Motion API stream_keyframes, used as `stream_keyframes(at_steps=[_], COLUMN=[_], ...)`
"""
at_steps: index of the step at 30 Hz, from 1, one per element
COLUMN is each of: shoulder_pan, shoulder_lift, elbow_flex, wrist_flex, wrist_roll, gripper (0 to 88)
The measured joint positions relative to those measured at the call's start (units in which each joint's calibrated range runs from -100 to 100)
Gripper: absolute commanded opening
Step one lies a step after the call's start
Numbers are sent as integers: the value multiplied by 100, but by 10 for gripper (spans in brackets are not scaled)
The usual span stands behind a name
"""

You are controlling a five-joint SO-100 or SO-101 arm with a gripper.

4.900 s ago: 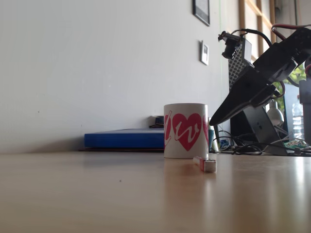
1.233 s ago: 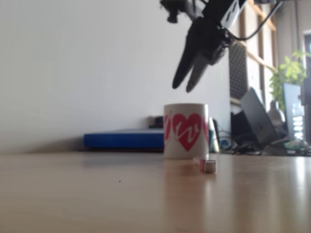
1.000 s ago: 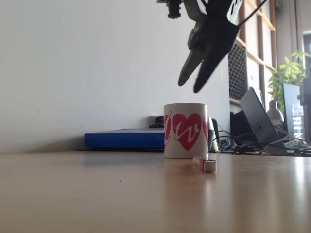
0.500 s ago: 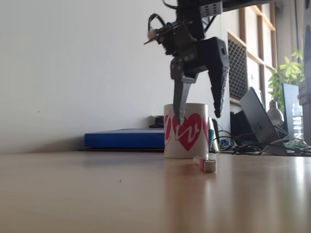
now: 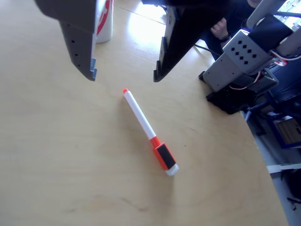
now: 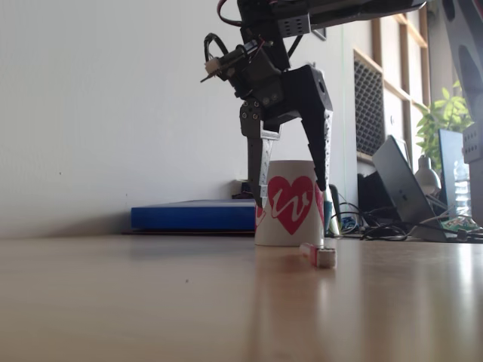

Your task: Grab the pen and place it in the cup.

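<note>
Pen (image 5: 148,133) lies flat at frame centre, untouched. Gripper (image 5: 124,75) hangs spread wide above its tip end. Likely light, stiff, slick; pinch mid-barrel. Cup (image 6: 290,202) behind.

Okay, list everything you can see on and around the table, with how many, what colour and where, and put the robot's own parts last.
slim white marker pen: one, white with orange tip, orange band and black block, lying flat on the table below the open gripper.
white straight-sided mug: one, white with red hearts, standing behind the pen in the fixed view.
wooden table: one, light tan, under everything.
flat blue box: one, blue, by the wall behind the mug.
laptop: one, dark, right background.
green plant: one, far right.
gripper: one, black, jaws spread, hanging above the table in front of the mug.
</note>
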Motion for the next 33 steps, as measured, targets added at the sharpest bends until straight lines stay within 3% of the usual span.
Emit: stream_keyframes(at_steps=[10, 33], shoulder_pan=[-22, 15], shoulder_lift=[8, -126], elbow_flex=[222, 2332], wrist_flex=[144, -2008], wrist_roll=[-20, -166], gripper=[301, 278])
